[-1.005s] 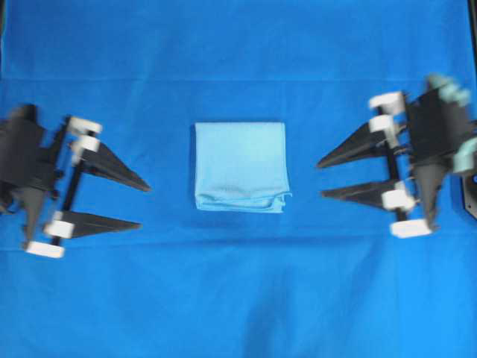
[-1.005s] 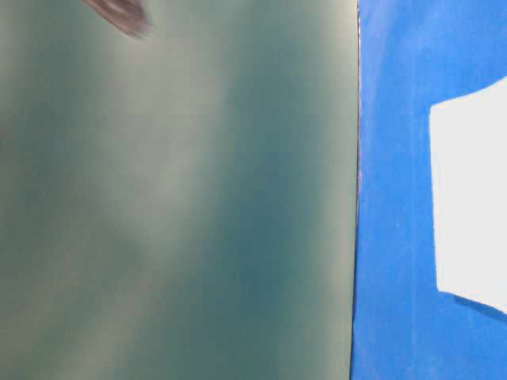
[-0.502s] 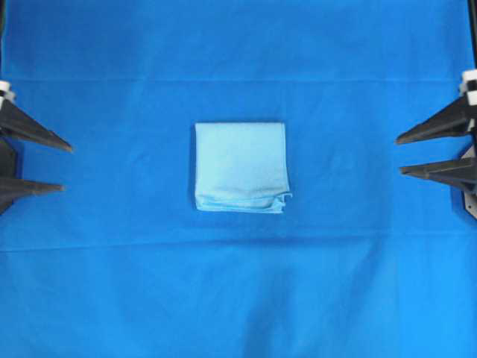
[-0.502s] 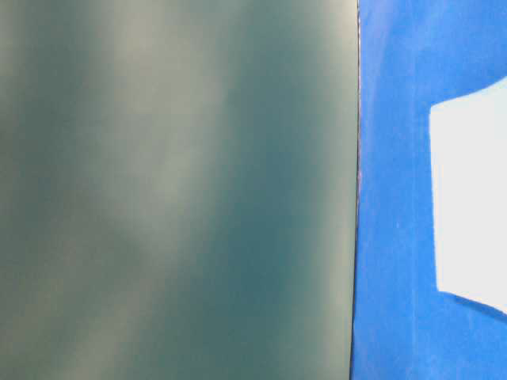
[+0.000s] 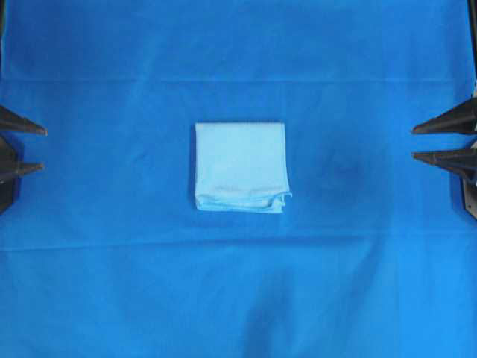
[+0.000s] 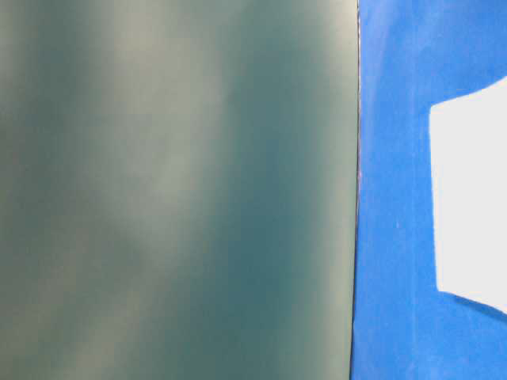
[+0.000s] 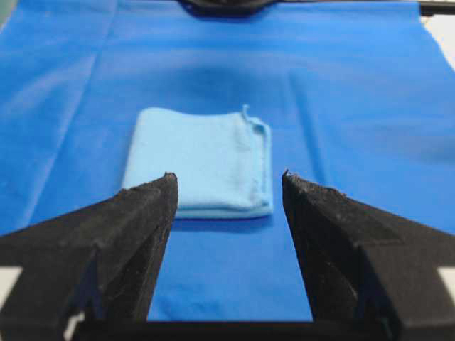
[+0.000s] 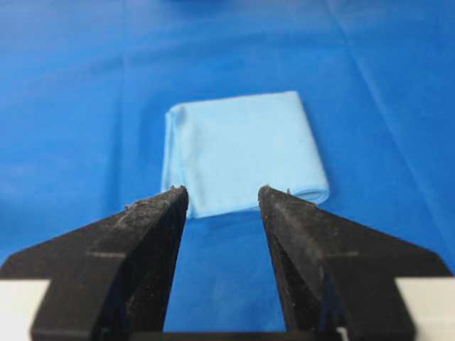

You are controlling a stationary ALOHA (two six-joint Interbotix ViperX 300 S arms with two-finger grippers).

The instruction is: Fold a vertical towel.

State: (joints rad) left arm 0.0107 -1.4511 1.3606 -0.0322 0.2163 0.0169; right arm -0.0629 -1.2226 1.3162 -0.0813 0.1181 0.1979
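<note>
The towel (image 5: 240,166) is a light sky-blue cloth folded into a small near-square pad, lying flat in the middle of the deep-blue table covering (image 5: 238,298). A loose corner sticks out at its lower right. My left gripper (image 5: 43,149) is at the far left edge, open and empty, well apart from the towel. At the far right edge my right gripper (image 5: 414,143) is open and empty too. The left wrist view has the towel (image 7: 200,160) ahead of the open gripper (image 7: 227,176). In the right wrist view the towel (image 8: 242,148) lies beyond the open gripper (image 8: 222,190).
The blue covering spreads over the whole table, with faint creases (image 5: 238,246) across it. The table-level view is mostly a blurred grey-green surface (image 6: 174,190), with a blue strip and a pale patch (image 6: 471,198) at its right.
Both arms have drawn back outward from the towel, the left to the left edge and the right to the right edge; only fingertips remain in the overhead view. The towel has not moved.
</note>
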